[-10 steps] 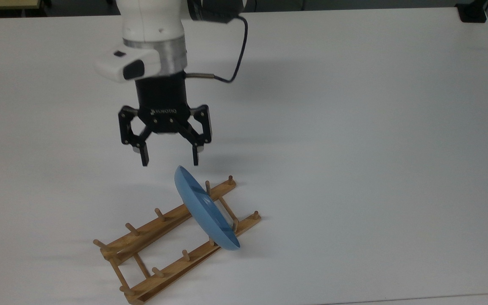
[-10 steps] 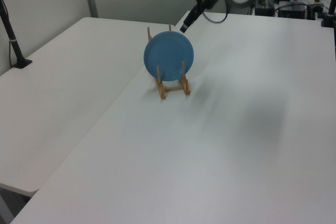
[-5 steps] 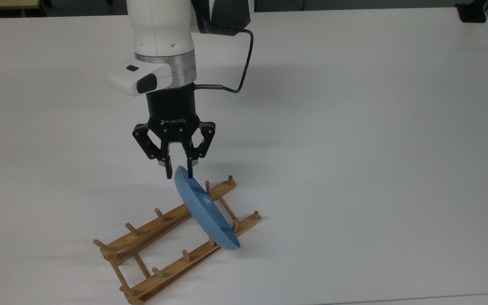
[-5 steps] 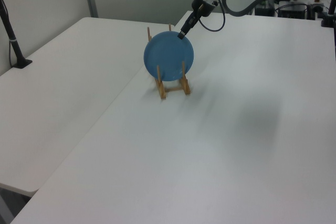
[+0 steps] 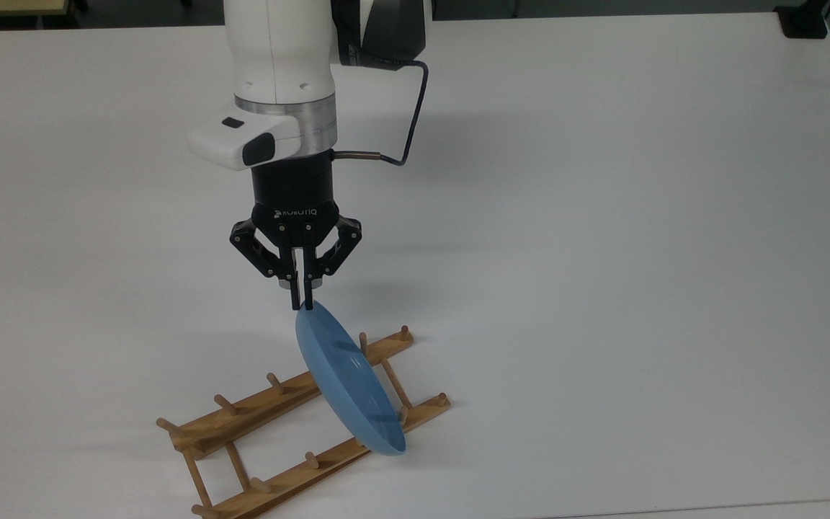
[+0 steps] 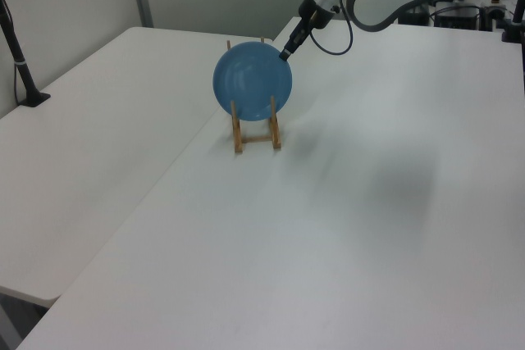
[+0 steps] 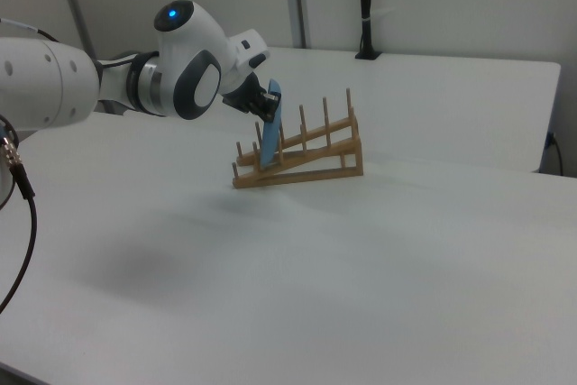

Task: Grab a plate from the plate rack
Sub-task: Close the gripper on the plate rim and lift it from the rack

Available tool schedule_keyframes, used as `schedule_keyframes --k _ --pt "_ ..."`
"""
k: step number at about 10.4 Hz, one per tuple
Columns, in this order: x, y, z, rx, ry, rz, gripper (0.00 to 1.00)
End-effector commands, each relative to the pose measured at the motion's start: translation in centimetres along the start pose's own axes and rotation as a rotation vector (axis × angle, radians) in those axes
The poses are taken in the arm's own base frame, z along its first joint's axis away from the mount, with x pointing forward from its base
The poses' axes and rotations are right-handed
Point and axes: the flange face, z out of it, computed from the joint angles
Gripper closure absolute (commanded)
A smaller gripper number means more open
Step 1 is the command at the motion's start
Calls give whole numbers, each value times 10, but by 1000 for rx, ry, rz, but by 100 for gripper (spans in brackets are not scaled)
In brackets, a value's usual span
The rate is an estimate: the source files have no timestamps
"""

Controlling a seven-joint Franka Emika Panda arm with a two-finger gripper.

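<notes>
The light-blue plate (image 5: 350, 382) stands on edge, leaning, in the plate rack (image 5: 242, 412) near the rack's right end in the top view, its lower rim still between the pegs. My gripper (image 5: 302, 301) comes down from above and is shut on the plate's top rim. In the left view the plate (image 6: 250, 81) faces the camera above the rack (image 6: 237, 137), with the gripper (image 6: 285, 56) pinching its upper right edge. From the right view the plate (image 7: 269, 137) appears edge-on in the rack (image 7: 315, 164), the gripper (image 7: 270, 101) on its top.
The rack rests on a wide white table (image 5: 602, 216). A black cable (image 5: 415, 108) loops off the wrist. A black clamp base (image 5: 804, 21) sits at the table's far right corner in the top view, and a black post (image 6: 20, 55) stands at the left view's left.
The gripper came down and shut on the plate's top rim. Plate and rack have since shifted together, downward in the top view and leftward in the left view.
</notes>
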Motion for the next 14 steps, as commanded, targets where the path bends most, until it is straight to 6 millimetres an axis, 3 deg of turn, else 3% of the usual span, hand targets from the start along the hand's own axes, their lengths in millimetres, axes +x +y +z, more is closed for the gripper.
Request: schedule_keyframes --k 1,5,12,14 --pt "3 -1 -3 -14 27 -3 100" --pt "7 -2 -10 -13 38 -2 100" --pt "19 -1 -51 -6 33 35 100" --pt "20 0 -75 -3 -19 47 100"
